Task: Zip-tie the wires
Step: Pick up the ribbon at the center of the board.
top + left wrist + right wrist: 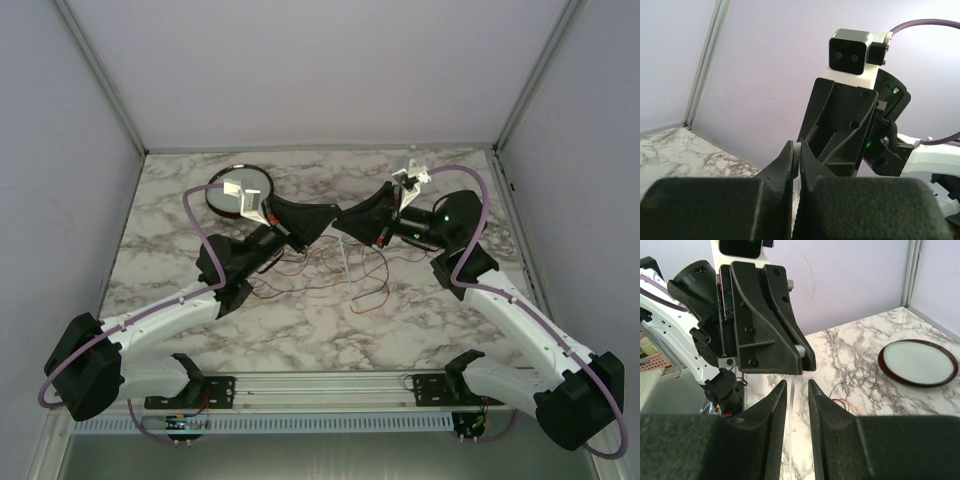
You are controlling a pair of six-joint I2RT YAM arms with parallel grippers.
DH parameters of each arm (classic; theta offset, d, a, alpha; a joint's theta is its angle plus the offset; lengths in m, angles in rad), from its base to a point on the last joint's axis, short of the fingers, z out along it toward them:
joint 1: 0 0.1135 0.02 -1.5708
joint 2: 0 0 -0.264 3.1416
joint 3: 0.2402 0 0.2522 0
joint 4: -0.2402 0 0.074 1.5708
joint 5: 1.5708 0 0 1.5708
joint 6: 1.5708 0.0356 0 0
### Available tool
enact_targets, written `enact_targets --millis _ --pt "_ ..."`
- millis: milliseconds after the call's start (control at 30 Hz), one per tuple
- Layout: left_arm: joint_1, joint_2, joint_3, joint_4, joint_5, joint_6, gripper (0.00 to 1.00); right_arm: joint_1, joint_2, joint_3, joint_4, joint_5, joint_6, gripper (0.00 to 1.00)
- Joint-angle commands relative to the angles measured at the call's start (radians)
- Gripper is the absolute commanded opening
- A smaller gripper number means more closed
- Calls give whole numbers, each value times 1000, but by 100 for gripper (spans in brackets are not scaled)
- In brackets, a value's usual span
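The wires [322,272], thin red and black strands, lie tangled on the marble between the two arms; a few also show in the right wrist view [841,402]. Above them my left gripper [331,213] and right gripper [343,216] meet tip to tip. The left gripper [799,144] is shut on the white head of a zip tie [798,148]. The tie's translucent strap [791,418] hangs down between the jaws of the right gripper [797,382], which stand slightly apart and open around it. The strap's lower end is hidden.
A round dark-rimmed dish [240,190] sits at the back left of the marble table [450,320], shown also in the right wrist view [918,362]. Lilac cables loop along both arms. Metal frame posts and pale walls enclose the table.
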Motion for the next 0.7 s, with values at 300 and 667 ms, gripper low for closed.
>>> enact_targets --millis 300,667 --pt "4 -36 35 47 -36 20 0 7 -5 -47 60 -9 28 11" --pt "4 -41 10 27 -43 34 35 9 -17 -42 65 9 46 0"
